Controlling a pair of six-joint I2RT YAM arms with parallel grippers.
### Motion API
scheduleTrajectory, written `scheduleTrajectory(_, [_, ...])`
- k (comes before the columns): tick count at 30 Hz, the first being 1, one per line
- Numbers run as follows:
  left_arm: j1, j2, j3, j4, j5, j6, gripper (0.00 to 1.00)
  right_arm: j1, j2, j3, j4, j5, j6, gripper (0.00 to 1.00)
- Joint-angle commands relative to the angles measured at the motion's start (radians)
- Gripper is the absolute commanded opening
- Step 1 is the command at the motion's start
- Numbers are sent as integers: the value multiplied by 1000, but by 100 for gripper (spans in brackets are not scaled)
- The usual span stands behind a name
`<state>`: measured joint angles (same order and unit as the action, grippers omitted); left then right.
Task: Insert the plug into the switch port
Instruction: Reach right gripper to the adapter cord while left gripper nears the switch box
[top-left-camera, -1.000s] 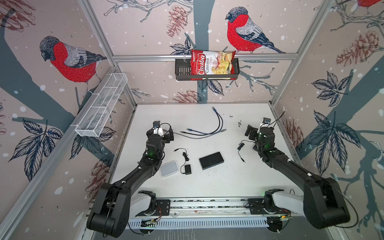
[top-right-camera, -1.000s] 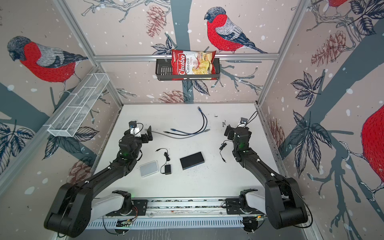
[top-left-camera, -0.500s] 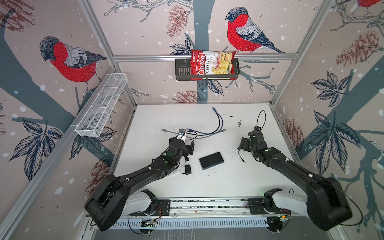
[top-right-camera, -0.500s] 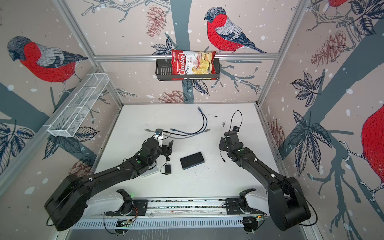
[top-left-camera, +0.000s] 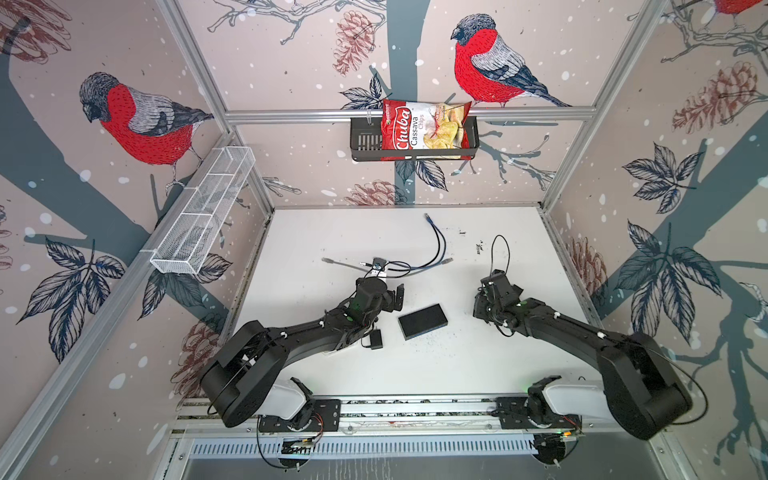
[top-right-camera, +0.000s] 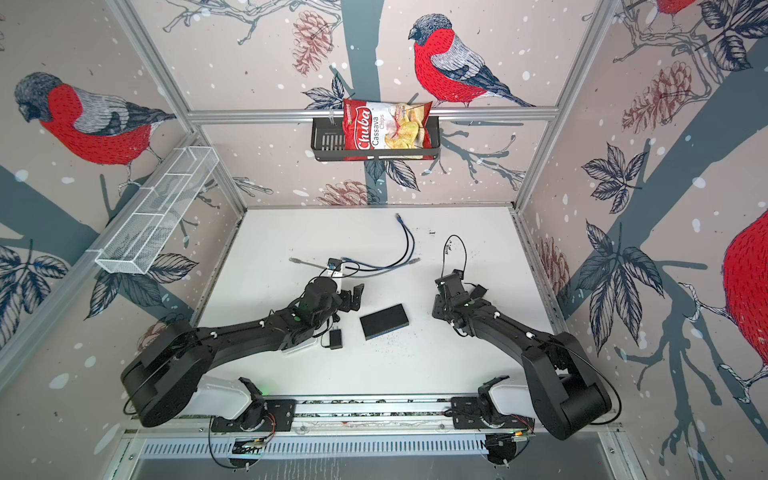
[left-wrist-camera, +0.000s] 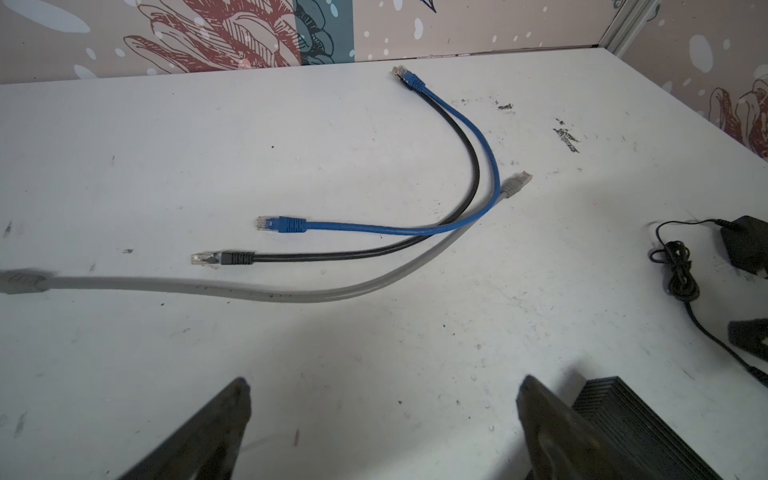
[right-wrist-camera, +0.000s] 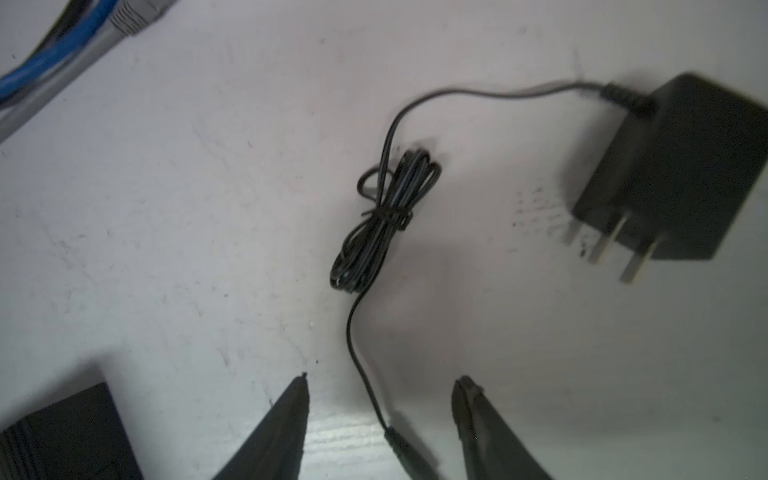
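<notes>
White table (top-left-camera: 511, 249) fills both top views, with the black switch (top-left-camera: 422, 321) in the middle of the frame, between the left gripper (top-left-camera: 392, 296) and the right gripper (top-left-camera: 481, 308). From the left wrist, that gripper is spread wide, with the switch just beside one finger. From the right wrist, the fingers stand part way apart and the little plug (right-wrist-camera: 400, 445) lies between them, not pinched.

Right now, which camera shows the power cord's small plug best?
The right wrist view: the plug lies between the open fingers of the right gripper, close but slightly blurred. The left wrist view catches just its cord near the frame edge. In both top views the gripper covers it.
</notes>
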<state>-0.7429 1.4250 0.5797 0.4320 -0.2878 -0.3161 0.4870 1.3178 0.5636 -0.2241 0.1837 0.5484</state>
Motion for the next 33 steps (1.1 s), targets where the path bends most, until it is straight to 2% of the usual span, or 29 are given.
scheduleTrajectory(1, [-1, 21, -1, 114, 48, -33, 98, 17, 14, 10, -40, 5, 11, 52])
scheduleTrajectory(3, [0, 29, -4, 142, 68, -41, 98, 29, 18, 12, -57, 16, 14, 46])
scheduleTrajectory(9, [-1, 34, -16, 210, 108, -36, 98, 37, 18, -1, -72, 33, 28, 44])
scheduleTrajectory(13, [-1, 25, -23, 231, 95, -37, 98, 36, 23, -5, -72, 33, 37, 42])
scheduleTrajectory(23, [-1, 6, -65, 307, 139, -14, 99, 41, 49, -5, -46, -13, 42, 22])
scheduleTrajectory(28, [-1, 4, -83, 342, 150, -23, 99, 44, 66, 12, -15, -51, 47, 4])
scheduleTrajectory(33, [-3, -22, -181, 549, 243, 24, 99, 44, 69, 30, 50, -101, 58, 3])
